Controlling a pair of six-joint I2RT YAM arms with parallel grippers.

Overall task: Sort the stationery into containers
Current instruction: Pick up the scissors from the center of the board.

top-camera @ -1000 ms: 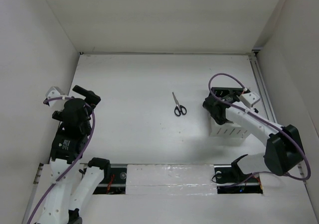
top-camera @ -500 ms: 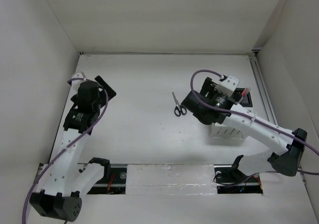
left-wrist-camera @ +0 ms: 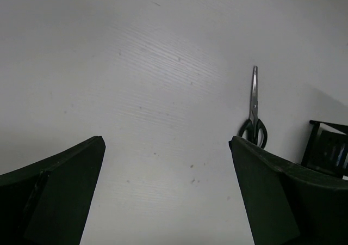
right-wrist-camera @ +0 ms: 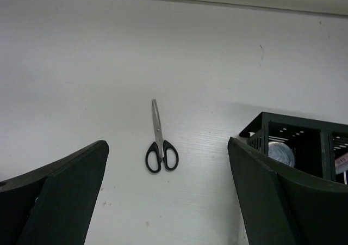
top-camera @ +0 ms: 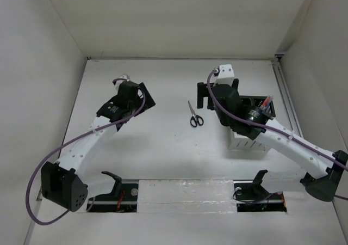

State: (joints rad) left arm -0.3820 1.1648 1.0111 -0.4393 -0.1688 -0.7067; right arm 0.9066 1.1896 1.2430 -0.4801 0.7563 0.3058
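Black-handled scissors [top-camera: 194, 116] are lying flat on the white surface [top-camera: 163, 152], blades together, with nothing touching them. The organizer [top-camera: 247, 143] is sitting off to the right of the scissors, and I think that's a little clear tub [right-wrist-camera: 281, 153] in one black compartment. The right claw [top-camera: 217, 91] is hovering just right of the scissors, fingers spread wide. The left claw [top-camera: 140, 97] is hanging well left of the scissors, also wide apart and gripping nothing.

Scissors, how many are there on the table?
1. The scissors lie flat on the table, left of the organizer; others could be hidden inside its compartments.
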